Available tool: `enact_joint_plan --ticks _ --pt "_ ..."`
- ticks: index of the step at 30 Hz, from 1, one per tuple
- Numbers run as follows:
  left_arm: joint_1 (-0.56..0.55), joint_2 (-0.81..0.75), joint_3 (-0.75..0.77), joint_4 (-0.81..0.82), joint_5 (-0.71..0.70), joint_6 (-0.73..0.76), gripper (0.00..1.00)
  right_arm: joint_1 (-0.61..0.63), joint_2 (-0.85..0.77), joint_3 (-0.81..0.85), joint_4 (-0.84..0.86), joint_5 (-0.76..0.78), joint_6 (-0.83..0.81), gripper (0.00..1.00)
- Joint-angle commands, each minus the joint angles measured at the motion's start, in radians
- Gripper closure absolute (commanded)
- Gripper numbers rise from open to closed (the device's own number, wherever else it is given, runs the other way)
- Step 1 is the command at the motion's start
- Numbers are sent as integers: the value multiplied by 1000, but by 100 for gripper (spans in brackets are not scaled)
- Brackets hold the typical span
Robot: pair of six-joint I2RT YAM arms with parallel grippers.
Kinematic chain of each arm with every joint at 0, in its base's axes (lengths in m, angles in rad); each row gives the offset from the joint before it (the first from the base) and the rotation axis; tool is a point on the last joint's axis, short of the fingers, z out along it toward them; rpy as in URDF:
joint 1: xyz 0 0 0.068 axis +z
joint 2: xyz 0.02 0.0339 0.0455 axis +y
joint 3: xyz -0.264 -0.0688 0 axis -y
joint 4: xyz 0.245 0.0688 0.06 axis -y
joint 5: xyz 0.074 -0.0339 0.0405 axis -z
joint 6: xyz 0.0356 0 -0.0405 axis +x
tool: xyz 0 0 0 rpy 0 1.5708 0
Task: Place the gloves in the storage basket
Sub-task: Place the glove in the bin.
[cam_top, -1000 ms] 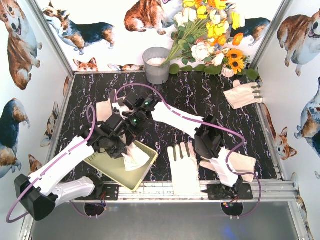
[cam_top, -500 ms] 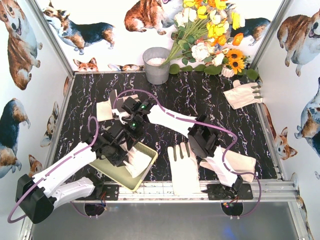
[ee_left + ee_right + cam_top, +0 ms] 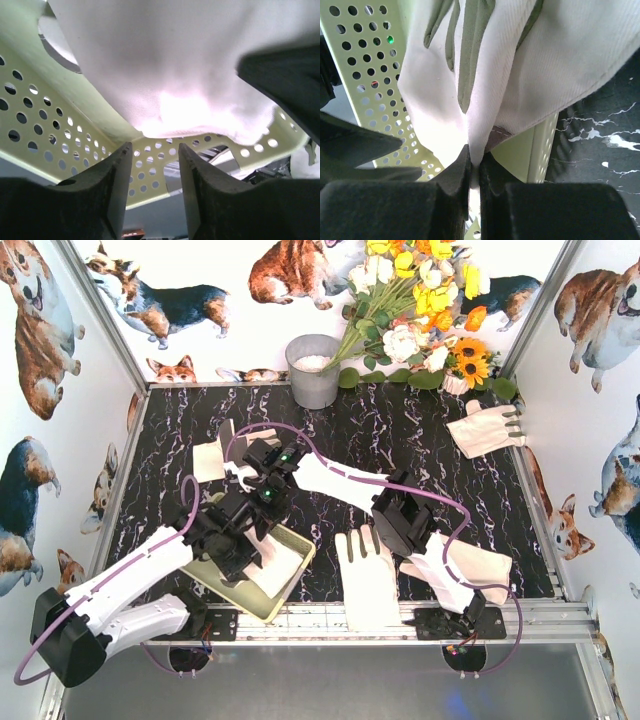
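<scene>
One white glove (image 3: 545, 65) clamped between right fingers (image 3: 450, 200) over storage basket (image 3: 240, 595) wall; left fingers (image 3: 115, 200) parted, gripping nothing, low inside basket.

Two white-shelled robot arms, the left arm (image 3: 130, 580) and the right arm (image 3: 340, 480), carry black joint housings and black wrist blocks dotted with small green lights (image 3: 268, 495). A purple cable (image 3: 184, 502) loops along each. Seen from the wrist cameras, the left gripper (image 3: 152, 170) and right gripper (image 3: 474, 172) have matte black, blocky fingers.
</scene>
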Motion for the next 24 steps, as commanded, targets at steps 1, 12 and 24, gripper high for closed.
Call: enact_joint_plan --ticks 1,12,24 --pt "-9 4 103 -73 -69 74 61 -2 3 -1 68 17 -18 100" --pt "6 -75 226 -208 -328 164 45 11 -3 -26 75 -55 -51 100" --pt "22 -162 251 -248 -454 165 46 29 2 -44 76 -103 -80 100"
